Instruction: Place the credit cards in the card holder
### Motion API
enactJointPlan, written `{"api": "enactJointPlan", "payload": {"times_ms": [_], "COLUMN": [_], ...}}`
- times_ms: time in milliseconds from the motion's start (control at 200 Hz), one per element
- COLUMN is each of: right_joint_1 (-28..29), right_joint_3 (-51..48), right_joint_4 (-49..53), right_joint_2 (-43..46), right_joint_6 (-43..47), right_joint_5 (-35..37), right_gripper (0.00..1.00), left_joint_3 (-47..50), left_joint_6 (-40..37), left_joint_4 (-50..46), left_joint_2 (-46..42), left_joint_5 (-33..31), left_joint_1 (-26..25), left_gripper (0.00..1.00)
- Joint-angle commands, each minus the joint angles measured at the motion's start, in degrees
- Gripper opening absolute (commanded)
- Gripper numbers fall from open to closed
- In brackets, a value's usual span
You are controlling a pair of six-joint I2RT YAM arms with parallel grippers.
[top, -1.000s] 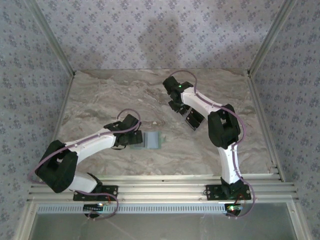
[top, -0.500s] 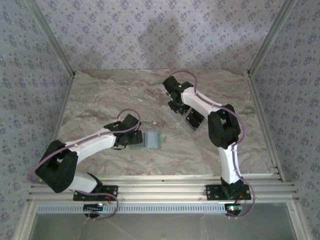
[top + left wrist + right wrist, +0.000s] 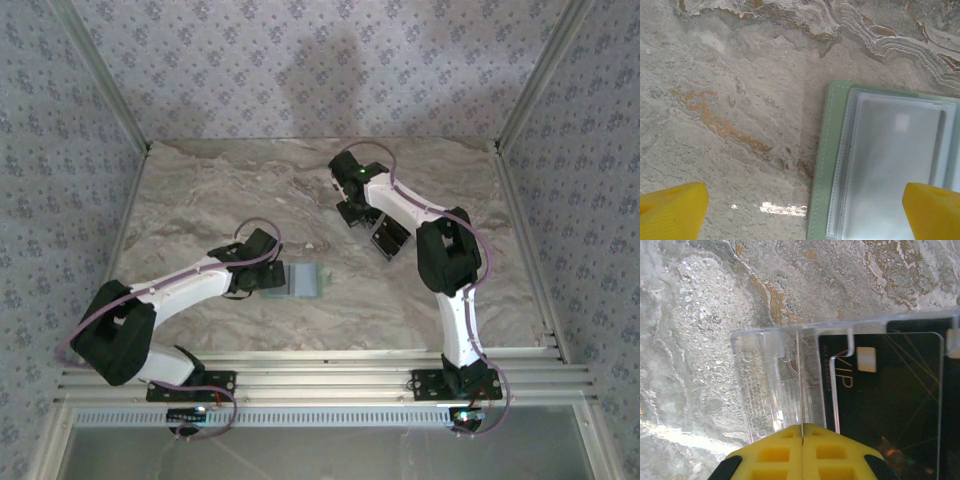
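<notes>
1. Marble-patterned table (image 3: pixel 250 190): grey-brown veined top, walled in on three sides by patterned panels (image 3: pixel 300 60).
2. Card holder (image 3: pixel 305 281): pale green, lay flat and open near the middle of the table, well apart from item 3. A clear sleeve (image 3: pixel 895 160) faced up inside it, greyish, with a small pale mark near its top.
3. Clear plastic case (image 3: pixel 775 385): sat on the marble further back and to the right. A black card (image 3: pixel 890 390) with gold "VIP" lettering lay in its right part.
4. Left gripper (image 3: pixel 801 212): jaws spread wide, nothing between them, hovering at the holder's left edge; one yellow finger (image 3: pixel 932 210) over the sleeve, the other over bare marble.
5. Right gripper (image 3: pixel 801 429): yellow jaws pressed together just at the case's near side. A thin clear edge ran into their seam; whether it was pinched could not be told
</notes>
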State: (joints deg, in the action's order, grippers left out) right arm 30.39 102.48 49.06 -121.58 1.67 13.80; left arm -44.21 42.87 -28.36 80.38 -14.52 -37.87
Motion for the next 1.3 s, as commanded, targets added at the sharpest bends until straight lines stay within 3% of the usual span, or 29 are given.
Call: {"api": "enactJointPlan", "payload": {"times_ms": [0, 470, 615, 765, 949, 1069, 1294], "right_joint_1": [-0.27, 3.21, 4.47, 4.41, 3.92, 5.37, 11.07], "right_joint_3": [2.07, 8.01, 5.13, -6.3, -26.59, -38.04, -51.65], "right_joint_4": [2.43, 5.33, 4.07, -4.35, -24.24, -35.67, -52.56], "right_joint_2": [-1.08, 7.5, 12.65, 20.98, 31.09, 34.92, 36.81], "right_joint_6": [0.13, -0.4, -4.39, -13.99, -28.76, -37.01, -48.55], "right_joint_5": [-0.71, 1.74, -2.15, -13.94, -28.5, -32.31, -31.04], "right_gripper": [0.01, 0.0, 0.0, 0.0, 0.0, 0.0, 0.0], "left_joint_3": [-2.09, -5.0, -5.8, -5.8, -4.07, -2.72, -0.84], "left_joint_6": [-0.8, -2.85, -4.9, -6.35, -6.33, -6.08, -5.59], "left_joint_4": [-0.69, -3.54, -5.07, -6.07, -5.53, -4.4, -1.64], "left_joint_2": [-0.26, -0.59, -0.71, -0.85, -0.62, -0.06, 1.82], "left_joint_5": [-0.21, -2.41, -3.15, -3.31, -3.54, -3.59, -3.48], "left_joint_1": [0.37, 0.5, 0.51, 0.3, 0.0, -0.07, -0.68], "left_gripper": [1.0, 1.0, 1.0, 1.0, 1.0, 1.0, 1.0]}}
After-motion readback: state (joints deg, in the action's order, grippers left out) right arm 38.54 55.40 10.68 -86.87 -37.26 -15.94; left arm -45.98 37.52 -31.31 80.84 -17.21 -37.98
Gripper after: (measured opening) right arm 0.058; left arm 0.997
